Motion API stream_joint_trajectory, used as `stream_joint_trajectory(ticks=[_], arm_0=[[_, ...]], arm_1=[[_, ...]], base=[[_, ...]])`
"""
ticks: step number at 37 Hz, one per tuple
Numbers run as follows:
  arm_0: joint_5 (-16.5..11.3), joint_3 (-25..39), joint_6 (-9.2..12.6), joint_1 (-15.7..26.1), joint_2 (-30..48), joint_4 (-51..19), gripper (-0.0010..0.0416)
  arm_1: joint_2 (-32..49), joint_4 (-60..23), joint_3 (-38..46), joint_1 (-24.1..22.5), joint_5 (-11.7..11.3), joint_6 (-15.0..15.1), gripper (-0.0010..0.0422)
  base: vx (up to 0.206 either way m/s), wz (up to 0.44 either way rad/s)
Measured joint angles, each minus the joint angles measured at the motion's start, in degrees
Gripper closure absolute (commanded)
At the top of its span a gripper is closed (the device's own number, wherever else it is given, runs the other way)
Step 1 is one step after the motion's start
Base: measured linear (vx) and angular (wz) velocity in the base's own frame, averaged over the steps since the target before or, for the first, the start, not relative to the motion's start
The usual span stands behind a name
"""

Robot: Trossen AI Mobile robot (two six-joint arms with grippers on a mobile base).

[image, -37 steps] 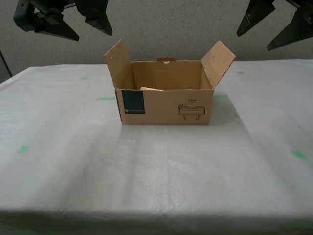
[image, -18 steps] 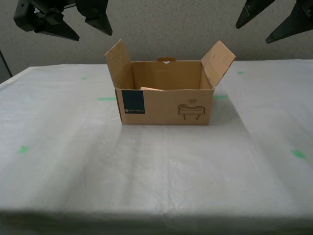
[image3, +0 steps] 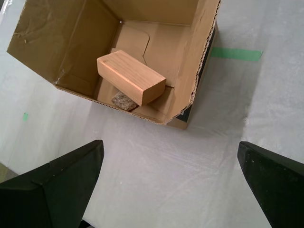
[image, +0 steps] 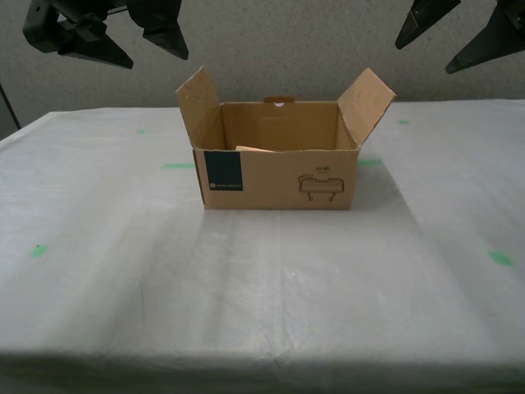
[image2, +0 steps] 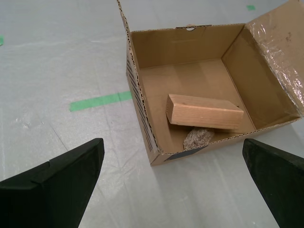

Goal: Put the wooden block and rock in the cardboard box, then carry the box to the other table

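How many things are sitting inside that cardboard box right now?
2. A wooden block lies on the floor of the cardboard box, and a rock sits partly tucked under it by the front wall. Something smaller could be hidden beneath the block.

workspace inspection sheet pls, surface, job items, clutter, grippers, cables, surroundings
surface: table under wrinkled white-grey cloth, with green tape marks
cardboard box: upright on the cloth, flaps open, no gripper touching it
wooden block: inside the box, lying partly over the rock
rock: inside the box, against the front wall, half hidden by the block
clutter: nothing seen
my first gripper: open, empty, above the cloth beside the box
my second gripper: open, empty, above the cloth beside the box
cables: nothing seen
surroundings: speckled grey wall behind the table
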Motion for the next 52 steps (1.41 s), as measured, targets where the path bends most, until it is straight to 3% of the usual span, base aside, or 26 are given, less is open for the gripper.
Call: stream_joint_trajectory(ticks=[52], arm_0=[[0.0, 0.0, 0.0, 0.0, 0.0, 0.0, 0.0013]], arm_1=[[0.0, 0.0, 0.0, 0.0, 0.0, 0.0, 0.0012]], base=[[0.000, 0.000]])
